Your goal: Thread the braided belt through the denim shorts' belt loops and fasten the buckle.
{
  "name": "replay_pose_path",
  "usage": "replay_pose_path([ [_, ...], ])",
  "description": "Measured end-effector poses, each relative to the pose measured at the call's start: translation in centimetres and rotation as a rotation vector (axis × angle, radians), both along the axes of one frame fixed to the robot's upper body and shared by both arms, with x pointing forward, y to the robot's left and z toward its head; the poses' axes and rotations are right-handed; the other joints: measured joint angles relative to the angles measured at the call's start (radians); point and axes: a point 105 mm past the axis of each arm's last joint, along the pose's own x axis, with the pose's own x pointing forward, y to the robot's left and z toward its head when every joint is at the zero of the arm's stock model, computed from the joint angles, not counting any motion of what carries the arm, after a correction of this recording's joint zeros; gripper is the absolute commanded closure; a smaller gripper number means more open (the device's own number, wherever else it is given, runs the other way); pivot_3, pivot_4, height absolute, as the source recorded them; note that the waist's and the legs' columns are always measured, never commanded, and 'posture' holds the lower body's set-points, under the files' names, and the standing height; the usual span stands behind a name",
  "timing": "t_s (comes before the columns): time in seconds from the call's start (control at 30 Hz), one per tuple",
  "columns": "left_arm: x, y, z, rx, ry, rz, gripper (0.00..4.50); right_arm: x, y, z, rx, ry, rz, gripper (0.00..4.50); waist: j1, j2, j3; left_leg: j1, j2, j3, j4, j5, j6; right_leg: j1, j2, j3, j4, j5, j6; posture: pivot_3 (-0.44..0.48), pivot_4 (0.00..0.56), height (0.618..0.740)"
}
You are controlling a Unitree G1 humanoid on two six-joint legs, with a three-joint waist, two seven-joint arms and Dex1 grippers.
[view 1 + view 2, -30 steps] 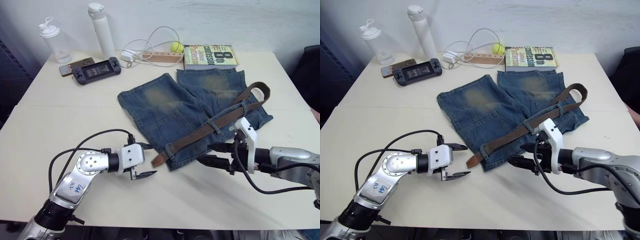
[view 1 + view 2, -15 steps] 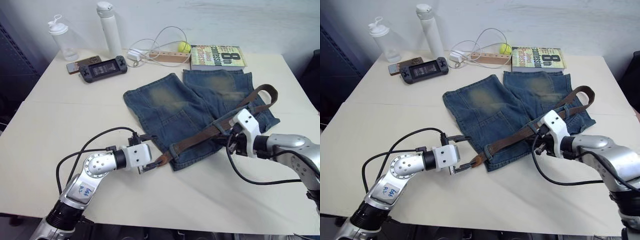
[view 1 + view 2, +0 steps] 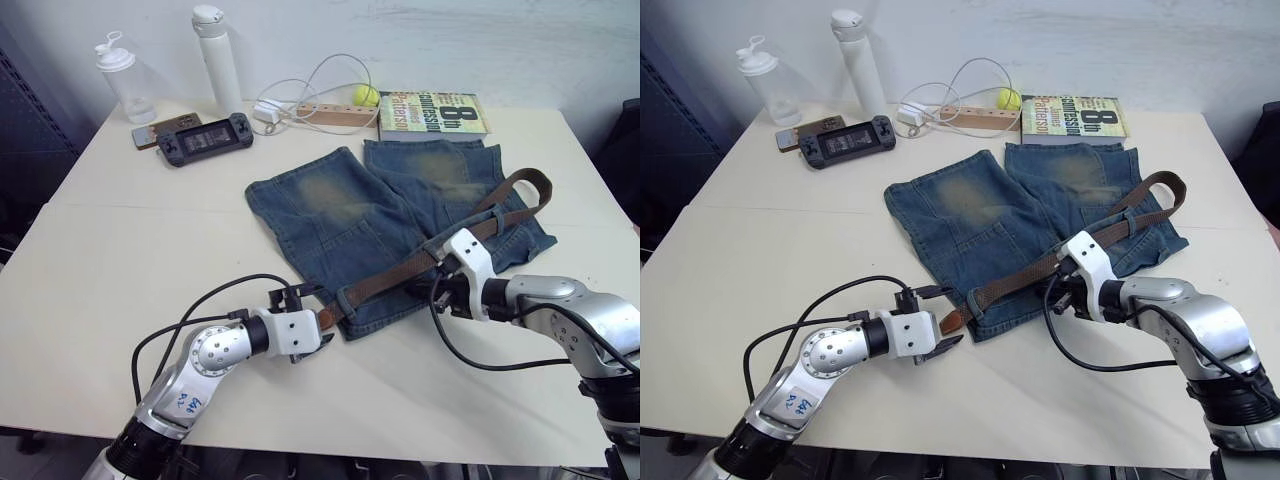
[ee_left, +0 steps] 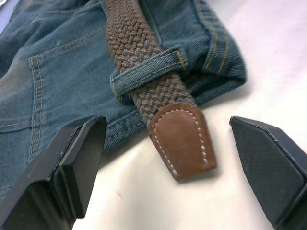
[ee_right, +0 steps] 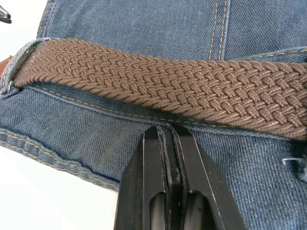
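The denim shorts (image 3: 340,215) lie flat on the table with the waistband toward me. The braided belt (image 3: 400,270) runs along the waistband through belt loops (image 4: 148,67) and curls up in an arc at the far right (image 3: 530,185). Its tan leather tip (image 4: 182,139) pokes out past the last loop at the shorts' left corner. My left gripper (image 4: 168,125) is open, one finger on each side of that tip, not touching it. My right gripper (image 5: 168,128) is shut, its tips against the waistband denim just below the belt's middle. The buckle is hidden.
Along the back of the table stand two bottles (image 3: 120,80), a phone (image 3: 155,130), a game console (image 3: 205,138), a power strip with a white cable (image 3: 310,112), a tennis ball (image 3: 360,95) and a book (image 3: 430,110). The table's front edge (image 3: 330,450) is close below both arms.
The right gripper closed and came down from above the shorts' near edge onto the waistband under the belt. My left gripper slid right until its open fingers bracket the belt tip. The camera also shifted.
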Motion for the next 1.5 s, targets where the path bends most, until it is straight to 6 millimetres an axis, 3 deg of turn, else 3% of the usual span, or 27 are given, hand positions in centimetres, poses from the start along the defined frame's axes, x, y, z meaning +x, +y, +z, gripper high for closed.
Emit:
replay_pose_path([
  [0.1, 0.4, -0.1, -0.1, 0.036, -0.064, 0.009, 1.46, 0.0, 0.0, 0.0, -0.003, 0.001, -0.002, 4.5, 0.0, 0.0, 0.0, 0.0, 0.0, 0.0, 0.0, 0.0, 0.0, 0.0, 0.0, 0.0, 0.001, 0.0, 0.0, 0.0, 0.15, 0.708],
  [0.13, 0.4, -0.1, -0.2, 0.047, -0.079, 0.011, 2.06, 0.0, 0.0, -0.1, -0.004, 0.003, -0.003, 4.5, -0.001, 0.0, 0.0, 0.0, 0.0, 0.0, 0.001, 0.0, 0.0, 0.0, 0.0, 0.0, 0.001, 0.0, 0.0, 0.0, 0.15, 0.708],
  [0.33, 0.9, 0.7, -0.5, 0.07, -0.131, 0.074, 4.39, 0.1, -0.1, 0.0, -0.013, 0.008, -0.009, 4.5, -0.002, 0.0, 0.0, 0.0, 0.0, 0.0, 0.001, 0.0, 0.0, 0.0, 0.0, 0.0, 0.002, 0.0, 0.0, 0.0, 0.15, 0.708],
  [0.37, 1.0, 1.3, -0.2, 0.077, -0.166, 0.104, 4.49, 0.2, -0.1, 0.1, -0.021, 0.007, -0.017, 4.5, -0.003, 0.0, 0.0, 0.0, 0.0, 0.0, 0.001, 0.0, 0.0, 0.0, 0.0, 0.0, 0.002, 0.0, 0.0, 0.0, 0.15, 0.708],
  [0.57, -0.9, 5.7, -0.3, 0.159, -0.258, 0.275, 4.49, 1.4, -0.4, -0.4, -0.041, 0.032, -0.118, 4.5, -0.008, 0.0, 0.0, 0.0, 0.0, 0.0, 0.001, 0.0, 0.0, -0.001, 0.0, 0.001, 0.003, 0.0, -0.001, 0.0, 0.15, 0.708],
  [0.9, -6.3, 19.0, -1.2, 0.336, -0.175, 0.622, 4.49, 2.7, 0.0, -0.4, -0.051, 0.038, -0.103, 4.5, -0.018, -0.001, -0.001, 0.002, 0.001, 0.001, 0.0, -0.001, -0.001, 0.0, -0.001, 0.001, 0.003, -0.001, -0.003, 0.0, 0.15, 0.708],
  [1.1, -7.6, 21.6, -1.3, 0.269, -0.118, 0.689, 4.49, 3.2, 0.5, -0.3, -0.058, 0.037, -0.072, 4.5, -0.032, -0.002, -0.001, 0.002, 0.001, 0.001, 0.0, -0.002, -0.002, -0.001, -0.002, 0.0, 0.002, -0.001, -0.003, 0.0, 0.15, 0.708],
  [1.27, -10.8, 24.4, -2.3, 0.278, -0.081, 0.773, 4.49, 3.5, 0.8, -0.3, -0.049, 0.04, -0.05, 4.5, -0.041, -0.003, -0.002, 0.002, 0.001, 0.002, -0.003, -0.003, -0.003, -0.001, -0.003, 0.0, 0.001, -0.001, -0.003, 0.0, 0.15, 0.708],
  [1.5, -11.2, 25.7, -2.5, 0.097, -0.047, 0.88, 4.49, 3.6, 0.8, -0.2, -0.048, 0.046, -0.024, 4.5, -0.039, -0.004, -0.003, 0.003, 0.001, 0.003, -0.004, -0.004, -0.006, -0.001, -0.005, -0.002, 0.001, -0.001, -0.004, 0.0, 0.15, 0.708],
])
